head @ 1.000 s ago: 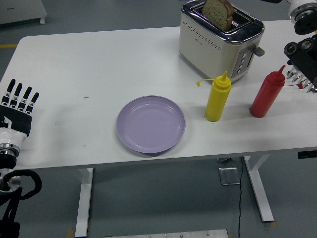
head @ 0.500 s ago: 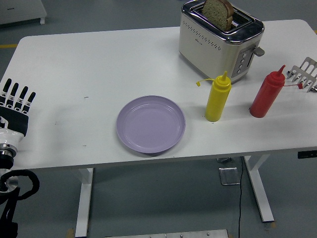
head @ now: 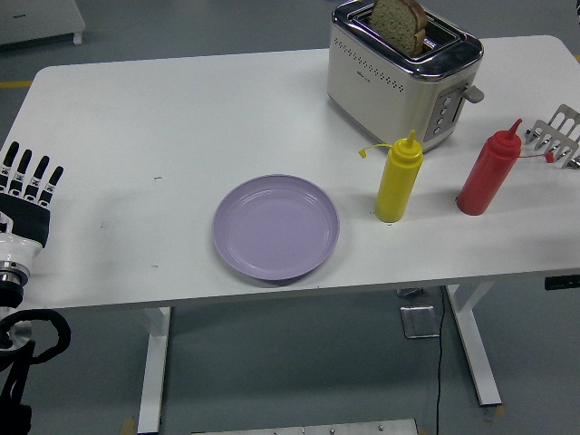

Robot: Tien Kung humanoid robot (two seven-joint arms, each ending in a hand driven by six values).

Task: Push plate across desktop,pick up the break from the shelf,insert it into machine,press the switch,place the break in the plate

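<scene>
We see the left hand [head: 27,195] at the table's [head: 181,109] left edge, fingers straight and holding nothing, the purple plate [head: 276,227] near the front edge, the bread slice [head: 399,23] standing in the toaster [head: 403,77], a yellow bottle [head: 399,178] and a red bottle [head: 489,169] in front of it, a metal rack [head: 557,136] at the right edge.

A round lilac plate [head: 276,227] lies near the white table's [head: 181,118] front edge. Right of it stand a yellow squeeze bottle [head: 399,179], then a red squeeze bottle [head: 488,170]. Behind them sits a cream-and-chrome toaster [head: 403,72] with a brown bread slice [head: 399,24] in its slot.
</scene>
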